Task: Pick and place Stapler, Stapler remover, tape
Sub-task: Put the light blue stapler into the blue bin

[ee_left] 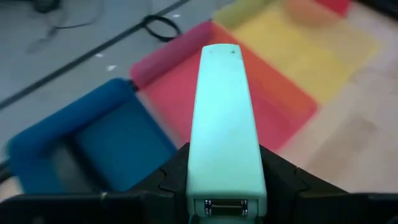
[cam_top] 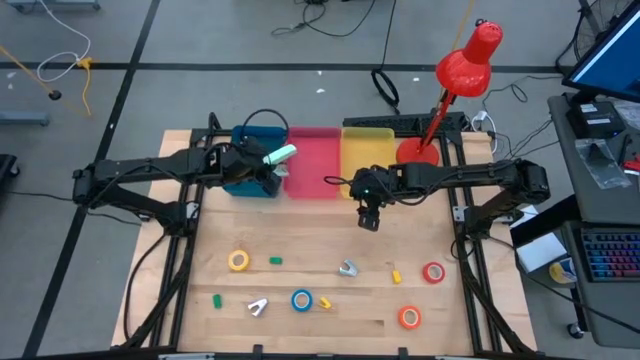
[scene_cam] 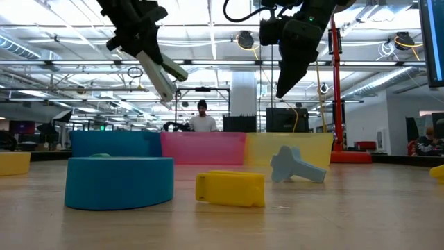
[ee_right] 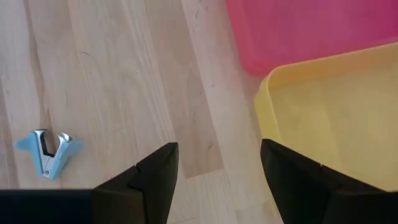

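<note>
A mint-green stapler is in my left gripper, lifted over the blue bin close to the pink bin. My right gripper hangs open above bare table in front of the pink and yellow bins; its wrist view shows a pale blue staple remover lying flat on the wood beyond it. Tape rolls lie flat on the near half: yellow, blue, red and orange. A second staple remover lies near the blue roll. My left gripper pinches the stapler at its rear end, one finger on each long side. The stapler's body runs forward along the fingers and beyond them. It is lifted clear and, in the low view, slants downward.
Three bins stand side by side at the far edge. A red desk lamp rises from its base beside the yellow bin. Small green and yellow pieces lie among the rolls. Bare wood spans the table's middle.
</note>
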